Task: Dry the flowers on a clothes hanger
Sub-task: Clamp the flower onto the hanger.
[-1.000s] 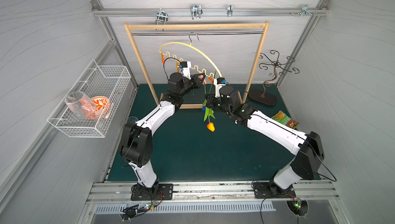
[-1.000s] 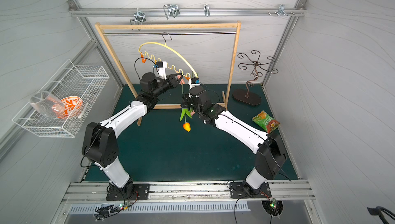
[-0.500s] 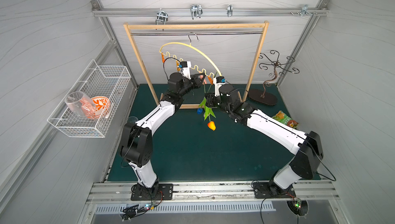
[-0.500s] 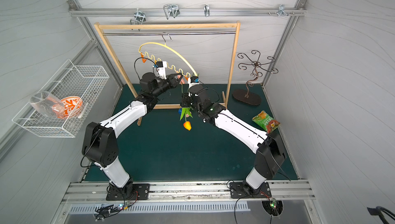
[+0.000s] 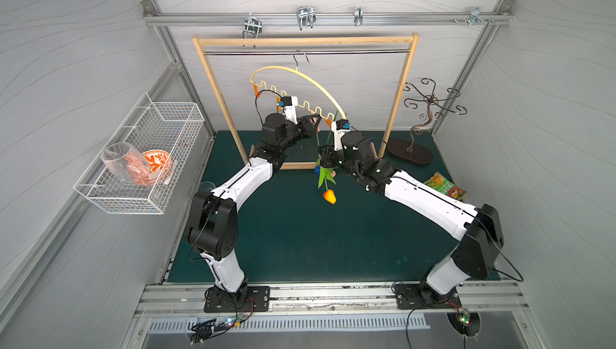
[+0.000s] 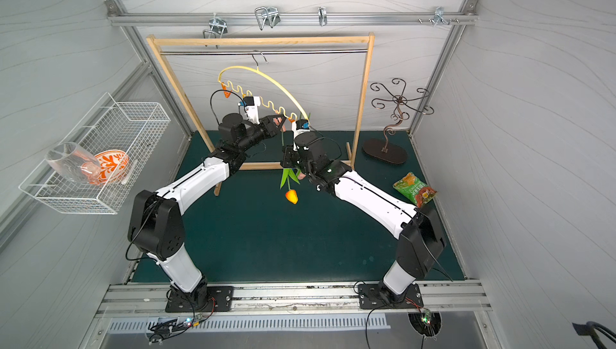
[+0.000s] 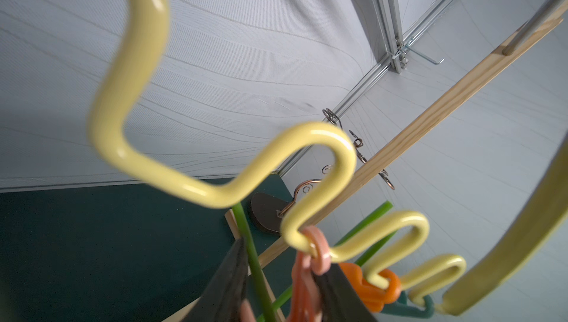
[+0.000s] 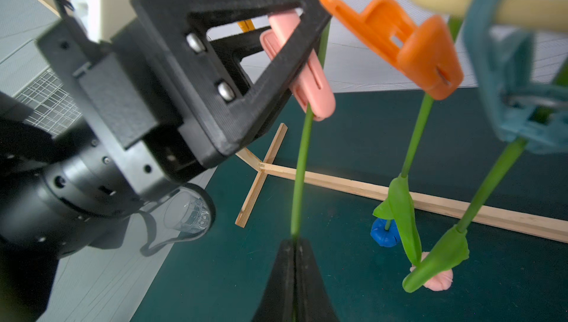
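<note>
the light wooden rack frame (image 5: 399, 97) stood at the back of the dark green mat (image 5: 300, 237). the pale yellow arched clothes hanger (image 7: 129, 59) hung tilted by its metal hook from the rack's rail. the left gripper (image 8: 295, 22) had its jaws apart astride the pink clothespin (image 8: 310, 90); whether they pressed it could not be told. the right gripper (image 8: 295, 242) was pressed together on the green stem of the orange tulip (image 5: 329, 196), below that pin. the blue tulip (image 8: 384, 236) and pink tulip (image 8: 436, 280) hung heads down, stems in the orange clothespin (image 8: 399, 40) and teal clothespin (image 8: 516, 90).

Glossy clothes hanger (image 7: 184, 182) (matt wooden rack (image 7: 445, 100))
</note>
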